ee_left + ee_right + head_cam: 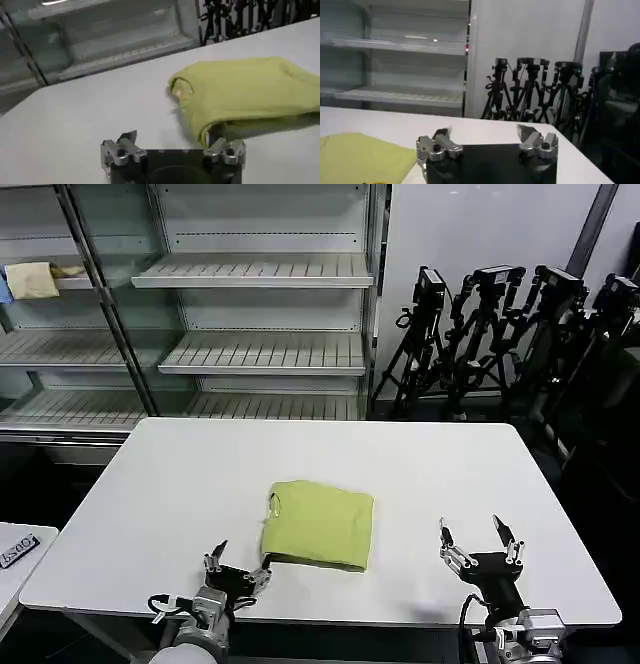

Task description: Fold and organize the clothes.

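Left gripper (240, 566) jaws spread beside folded T-shirt (318, 523), right gripper (478, 537) parted

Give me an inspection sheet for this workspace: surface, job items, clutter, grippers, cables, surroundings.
Surface: white table, bare apart from the shirt.
Job's things: lime T-shirt lies folded into a compact rectangle near the table's front middle, collar toward the robot's left; no print showing.
Clutter: nothing seen on the table; a small dark item lies on the side table at far left.
Grippers: left gripper open at the shirt's near left corner, one jaw by the hem; right gripper open over bare table, apart from the shirt.
Cables: a cable at the left wrist.
Surroundings: metal shelving behind, pale yellow cloth on a shelf; camera tripods at right rear.
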Robot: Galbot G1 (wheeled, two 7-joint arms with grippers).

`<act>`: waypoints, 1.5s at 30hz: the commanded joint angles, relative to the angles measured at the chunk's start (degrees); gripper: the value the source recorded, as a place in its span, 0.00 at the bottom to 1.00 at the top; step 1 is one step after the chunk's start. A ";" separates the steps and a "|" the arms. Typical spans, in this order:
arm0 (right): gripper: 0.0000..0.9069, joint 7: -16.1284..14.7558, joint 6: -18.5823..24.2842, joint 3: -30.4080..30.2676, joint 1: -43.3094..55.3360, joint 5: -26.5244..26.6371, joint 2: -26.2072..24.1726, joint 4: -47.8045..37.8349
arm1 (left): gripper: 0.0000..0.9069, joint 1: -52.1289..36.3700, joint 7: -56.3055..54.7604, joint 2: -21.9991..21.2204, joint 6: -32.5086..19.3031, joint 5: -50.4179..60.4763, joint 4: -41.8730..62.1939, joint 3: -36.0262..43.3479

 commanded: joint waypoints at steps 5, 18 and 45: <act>1.00 0.05 0.07 -0.11 -0.37 -0.29 0.36 0.20 | 1.00 0.06 -3.03 2.18 -5.58 0.54 -5.14 -4.14; 1.00 -0.20 0.33 0.43 -1.47 -0.74 0.86 1.67 | 1.00 6.06 1.11 3.81 -5.69 3.28 -8.19 -5.99; 1.00 1.11 2.07 -1.60 -1.15 -1.11 2.22 1.43 | 1.00 5.72 -1.72 0.68 -13.60 -16.90 -13.53 -7.98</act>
